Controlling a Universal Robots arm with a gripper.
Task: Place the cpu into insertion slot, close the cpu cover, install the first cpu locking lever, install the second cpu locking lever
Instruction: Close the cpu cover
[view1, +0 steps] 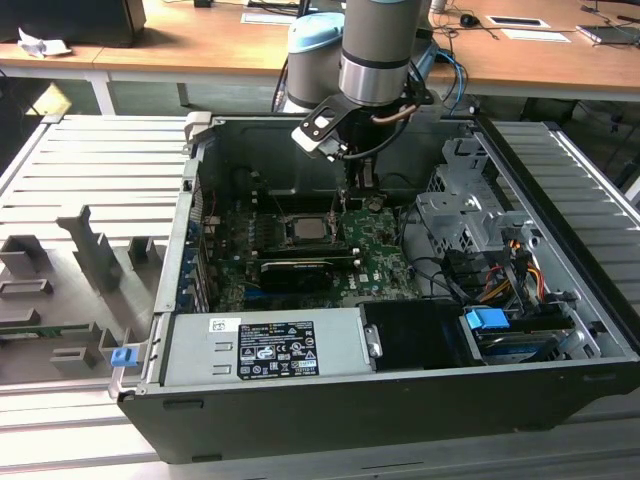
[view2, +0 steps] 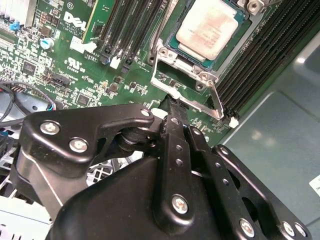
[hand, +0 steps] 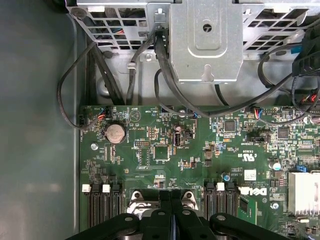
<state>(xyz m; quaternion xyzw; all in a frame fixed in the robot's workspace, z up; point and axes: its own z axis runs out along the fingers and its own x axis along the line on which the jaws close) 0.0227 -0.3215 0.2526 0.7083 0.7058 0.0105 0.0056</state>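
Where the cpu cover (view2: 200, 75) ends, the pressed-together fingers (view2: 173, 125) hover close.

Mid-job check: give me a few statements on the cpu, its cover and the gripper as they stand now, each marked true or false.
1. The cpu lies on the board, framed by the window of the cpu cover. True.
2. The gripper is carrying the cpu. False: the cpu rests on the motherboard, apart from the gripper.
3. The gripper hangs over the drive cage. False: it hangs over the motherboard, close beside the cpu.
4. A round coin battery sits on the motherboard. True.
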